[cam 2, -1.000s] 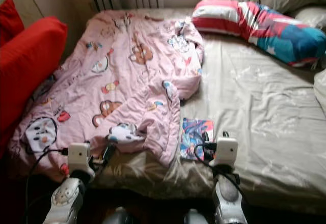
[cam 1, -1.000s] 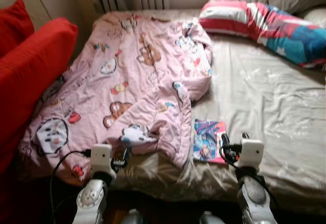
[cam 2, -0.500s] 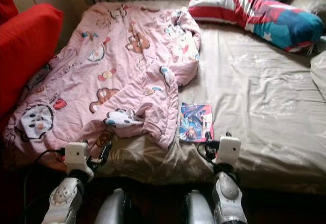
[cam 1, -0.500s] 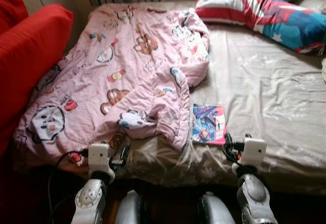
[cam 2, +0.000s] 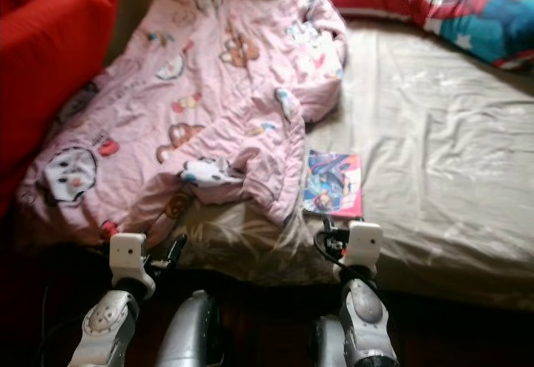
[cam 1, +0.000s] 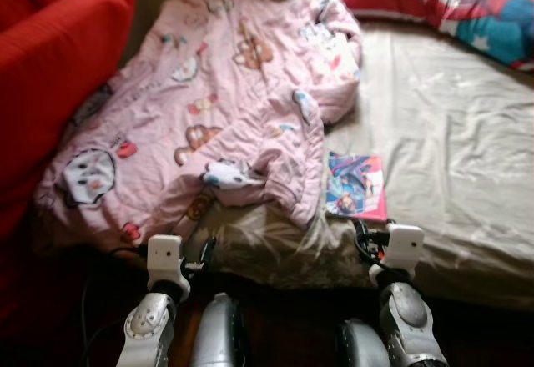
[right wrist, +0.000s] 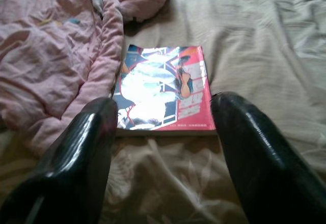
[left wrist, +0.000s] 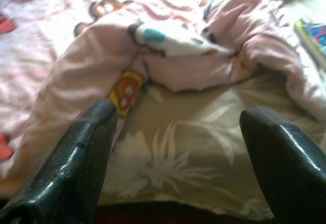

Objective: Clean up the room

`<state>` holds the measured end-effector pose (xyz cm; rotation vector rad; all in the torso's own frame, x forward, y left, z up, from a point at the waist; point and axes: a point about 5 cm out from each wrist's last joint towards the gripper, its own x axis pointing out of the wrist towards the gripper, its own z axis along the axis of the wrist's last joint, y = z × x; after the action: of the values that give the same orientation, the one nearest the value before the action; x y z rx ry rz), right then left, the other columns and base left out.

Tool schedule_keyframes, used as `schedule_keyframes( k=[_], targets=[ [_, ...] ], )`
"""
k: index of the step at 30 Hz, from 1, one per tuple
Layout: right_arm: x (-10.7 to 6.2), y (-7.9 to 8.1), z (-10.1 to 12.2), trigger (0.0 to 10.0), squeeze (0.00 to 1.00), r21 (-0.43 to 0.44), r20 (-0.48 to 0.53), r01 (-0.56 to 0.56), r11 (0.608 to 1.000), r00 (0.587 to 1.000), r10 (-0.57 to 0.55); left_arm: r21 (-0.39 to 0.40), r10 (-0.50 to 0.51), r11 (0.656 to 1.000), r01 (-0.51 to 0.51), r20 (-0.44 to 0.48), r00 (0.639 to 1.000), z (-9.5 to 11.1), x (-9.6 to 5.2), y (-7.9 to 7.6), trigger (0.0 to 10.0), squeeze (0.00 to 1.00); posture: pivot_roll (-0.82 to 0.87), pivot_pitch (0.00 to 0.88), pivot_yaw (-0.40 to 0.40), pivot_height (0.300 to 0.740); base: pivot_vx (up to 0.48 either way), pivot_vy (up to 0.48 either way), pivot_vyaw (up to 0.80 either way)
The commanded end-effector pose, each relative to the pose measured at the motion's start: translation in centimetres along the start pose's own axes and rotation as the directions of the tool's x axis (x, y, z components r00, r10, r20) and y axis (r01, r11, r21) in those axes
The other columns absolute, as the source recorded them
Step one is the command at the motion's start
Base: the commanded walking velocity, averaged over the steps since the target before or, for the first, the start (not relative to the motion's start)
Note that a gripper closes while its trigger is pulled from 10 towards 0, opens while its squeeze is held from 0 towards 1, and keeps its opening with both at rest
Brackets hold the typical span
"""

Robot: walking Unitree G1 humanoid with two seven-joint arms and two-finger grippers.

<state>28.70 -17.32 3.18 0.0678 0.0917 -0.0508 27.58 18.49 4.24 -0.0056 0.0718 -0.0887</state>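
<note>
A crumpled pink cartoon-print blanket point(cam 1: 225, 108) covers the left half of the bed, one corner folded over near the front edge. A colourful picture book point(cam 1: 357, 185) with a pink border lies flat on the beige sheet point(cam 1: 450, 133), just right of that fold. My right gripper point(cam 1: 360, 238) is held at the bed's front edge directly before the book point(right wrist: 163, 84), open, with nothing between its fingers point(right wrist: 76, 158). My left gripper point(cam 1: 204, 254) is open at the bed edge before the blanket's folded corner point(left wrist: 173, 46).
A red sofa cushion point(cam 1: 50, 75) stands close along the bed's left side. A striped red, white and blue pillow point(cam 1: 450, 0) lies at the bed's far right. The floor under the bed edge is dark, and my knees point(cam 1: 217, 334) show below.
The whole view has shifted, so the camera moved. Both grippers now sit lower, still at the bed's front edge; the book and blanket lie where they were.
</note>
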Motion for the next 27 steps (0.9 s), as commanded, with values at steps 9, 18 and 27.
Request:
schedule_keyframes(
  k=[9,18,27],
  targets=[
    [-0.3,0.3,-0.9,10.0,0.0,0.021,-0.036,-0.011,1.0,0.999,0.012,-0.002,0.006,1.0,-0.006,-0.019,1.0,-0.2,-0.3,0.4,10.0,0.0,-0.08,0.21,0.084,0.628,0.0,0.0,0.17],
    [-0.4,0.0,-1.5,10.0,0.0,0.029,-0.067,-0.011,1.0,0.998,0.013,-0.003,-0.001,1.0,0.001,-0.019,1.0,-0.2,-0.3,0.3,10.0,0.0,-0.08,0.209,0.087,0.628,0.0,0.0,0.0],
    [-0.4,-0.4,-2.3,10.0,0.0,0.01,-0.112,-0.021,1.0,0.993,0.022,0.0,-0.004,1.0,0.004,-0.018,1.0,-0.1,-0.3,0.2,10.0,0.0,-0.08,0.207,0.089,0.628,0.224,0.0,0.0]
  ],
)
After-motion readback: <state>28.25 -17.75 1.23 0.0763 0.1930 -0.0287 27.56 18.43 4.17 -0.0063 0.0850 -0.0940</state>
